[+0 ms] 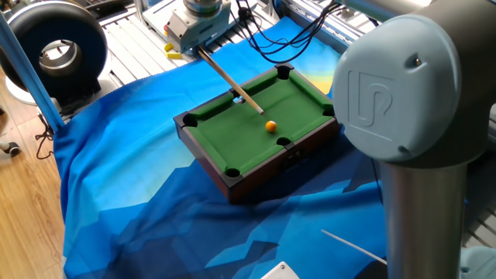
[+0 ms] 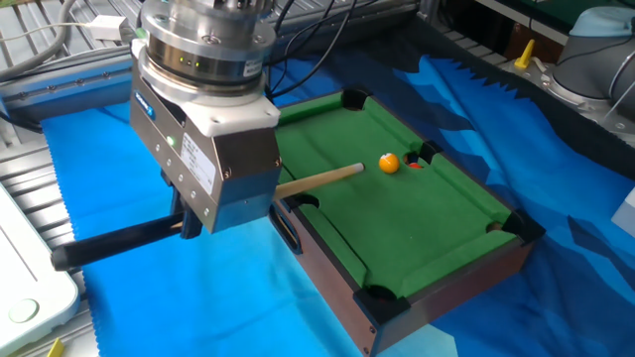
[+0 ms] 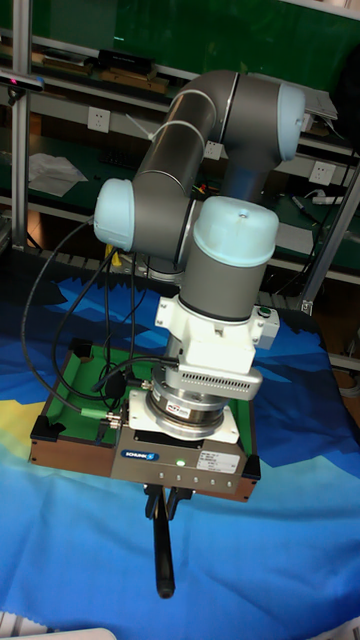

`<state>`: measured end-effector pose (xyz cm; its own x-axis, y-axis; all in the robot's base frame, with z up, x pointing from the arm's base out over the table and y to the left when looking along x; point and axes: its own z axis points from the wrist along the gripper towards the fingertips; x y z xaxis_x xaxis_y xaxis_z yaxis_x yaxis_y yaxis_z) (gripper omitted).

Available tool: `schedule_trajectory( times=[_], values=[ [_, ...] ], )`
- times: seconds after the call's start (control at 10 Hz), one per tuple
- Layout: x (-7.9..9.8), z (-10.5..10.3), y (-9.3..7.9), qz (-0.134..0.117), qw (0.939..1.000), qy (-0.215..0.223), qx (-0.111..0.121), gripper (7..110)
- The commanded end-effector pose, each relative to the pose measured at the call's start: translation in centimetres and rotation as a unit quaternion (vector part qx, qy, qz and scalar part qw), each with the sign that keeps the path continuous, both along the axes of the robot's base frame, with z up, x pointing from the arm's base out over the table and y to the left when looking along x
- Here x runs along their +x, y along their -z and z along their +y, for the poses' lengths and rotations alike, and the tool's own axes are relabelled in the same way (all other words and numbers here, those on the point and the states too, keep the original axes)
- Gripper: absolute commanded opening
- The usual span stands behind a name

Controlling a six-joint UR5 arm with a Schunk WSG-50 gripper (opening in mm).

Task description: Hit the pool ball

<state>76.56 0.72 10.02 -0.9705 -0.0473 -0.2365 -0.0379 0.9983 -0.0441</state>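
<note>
Now | blue cloth (image 1: 139, 155) | pool ball (image 1: 270, 125) on felt | end effector (image 2: 189, 233) apparently clamps cue (image 2: 319, 178)

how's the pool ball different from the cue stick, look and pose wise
The pool ball is a tiny glossy orange sphere; the cue stick is a long, thin, pale wooden rod. The pool ball rests free on the green felt; the cue stick slopes down from the gripper. Its tip stops short of the ball. Both are over the mini pool table.
</note>
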Motion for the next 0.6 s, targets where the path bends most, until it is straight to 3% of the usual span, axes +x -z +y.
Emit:
schedule_trajectory(
  times=[0.0, 0.5],
  values=[
    [-0.05, -0.18, -0.07, -0.001, 1.0, 0.006, 0.006, 7],
    [-0.14, -0.33, -0.14, 0.001, 1.0, 0.007, 0.004, 7]
  ],
)
